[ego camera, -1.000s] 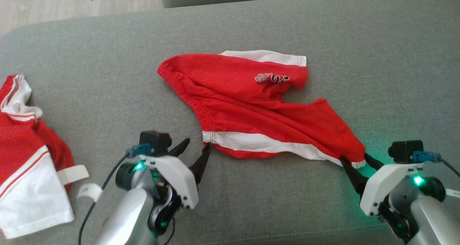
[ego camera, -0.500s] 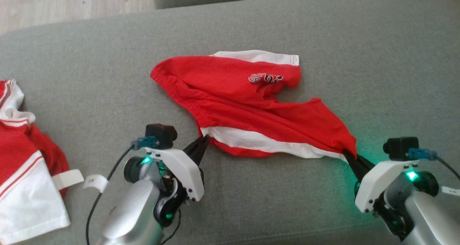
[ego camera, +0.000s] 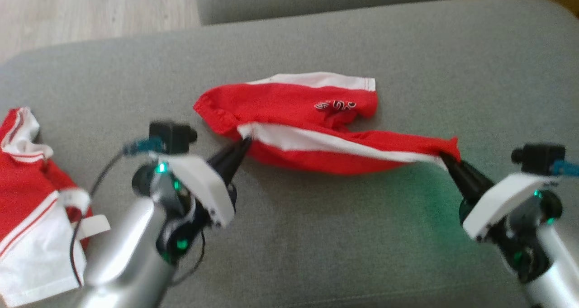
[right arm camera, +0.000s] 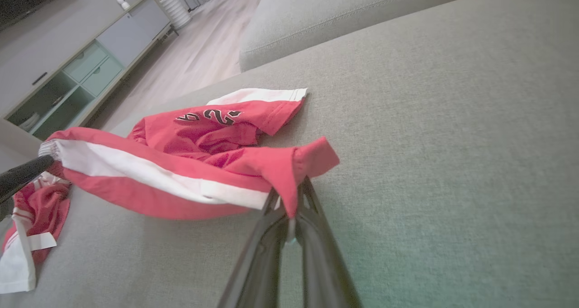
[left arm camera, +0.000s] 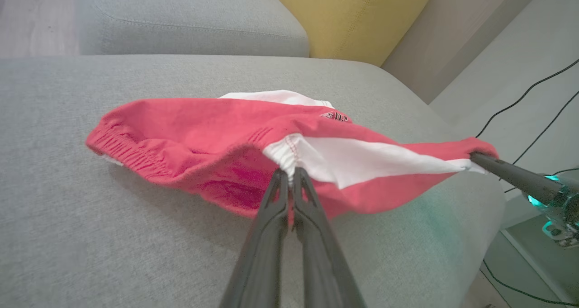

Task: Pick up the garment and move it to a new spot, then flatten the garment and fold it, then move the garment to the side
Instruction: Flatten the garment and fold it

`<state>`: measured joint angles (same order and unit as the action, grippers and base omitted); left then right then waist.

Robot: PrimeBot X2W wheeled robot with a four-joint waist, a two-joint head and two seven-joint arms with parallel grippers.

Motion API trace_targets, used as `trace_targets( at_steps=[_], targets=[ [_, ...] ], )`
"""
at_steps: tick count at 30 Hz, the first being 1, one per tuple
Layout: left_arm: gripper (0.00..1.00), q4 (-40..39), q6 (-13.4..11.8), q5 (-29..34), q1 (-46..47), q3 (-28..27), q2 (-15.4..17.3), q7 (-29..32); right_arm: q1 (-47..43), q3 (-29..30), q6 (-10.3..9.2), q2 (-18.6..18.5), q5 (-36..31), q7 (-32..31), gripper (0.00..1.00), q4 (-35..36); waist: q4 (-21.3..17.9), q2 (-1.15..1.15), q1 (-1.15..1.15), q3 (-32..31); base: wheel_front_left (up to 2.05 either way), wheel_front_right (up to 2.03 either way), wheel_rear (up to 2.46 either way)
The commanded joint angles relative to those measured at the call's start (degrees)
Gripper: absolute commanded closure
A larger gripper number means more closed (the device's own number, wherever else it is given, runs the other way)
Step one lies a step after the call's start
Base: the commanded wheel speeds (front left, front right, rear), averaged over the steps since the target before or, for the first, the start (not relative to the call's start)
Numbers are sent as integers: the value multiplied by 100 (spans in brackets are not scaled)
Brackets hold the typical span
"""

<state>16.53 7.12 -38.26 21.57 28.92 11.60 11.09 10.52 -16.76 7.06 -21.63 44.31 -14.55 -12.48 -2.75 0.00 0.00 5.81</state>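
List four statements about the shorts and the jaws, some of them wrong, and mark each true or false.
1. The left jaws are shut on the red shorts at a white-striped corner. True.
2. The right jaws hang open, holding nothing. False: they are shut on the shorts' other end.
3. The shorts lie fully flat. False: their near edge is raised and stretched between both jaws, above the grey cushion.
4. A second red-and-white garment lies on the cushion to the robot's left. True.
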Motion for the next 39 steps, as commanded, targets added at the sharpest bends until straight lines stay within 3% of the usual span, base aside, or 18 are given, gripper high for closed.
trace_targets(
  at_steps=[1,6,12,19,28,33,39],
  targets=[
    [100,-251,35,-70,660,-213,161,73,452,-59,43,-235,92,-57,100,243,21,0,0,183,0,0,0],
    [100,72,35,-168,2033,-32,256,436,1616,-138,43,-495,893,-428,100,236,60,0,0,880,0,0,0],
    [100,1023,36,-208,4082,190,202,726,3662,-46,43,-569,1807,-784,100,-409,103,0,0,1745,0,0,0],
    [100,2115,36,-370,5968,-24,-24,564,5690,105,43,-400,2151,-637,100,-1278,115,0,0,2290,0,0,0],
    [100,3448,32,-370,7868,-359,-178,-48,7801,43,43,-387,1965,288,100,-2081,76,0,0,2550,0,0,0],
    [100,3857,34,-528,8029,-242,-309,-154,8021,-404,43,-445,2021,392,100,-2246,95,0,0,2532,0,0,0],
    [100,3556,35,-1162,6635,677,-183,280,6572,-1194,43,-939,2321,311,100,-2039,179,0,0,2094,0,0,0]
  ],
)
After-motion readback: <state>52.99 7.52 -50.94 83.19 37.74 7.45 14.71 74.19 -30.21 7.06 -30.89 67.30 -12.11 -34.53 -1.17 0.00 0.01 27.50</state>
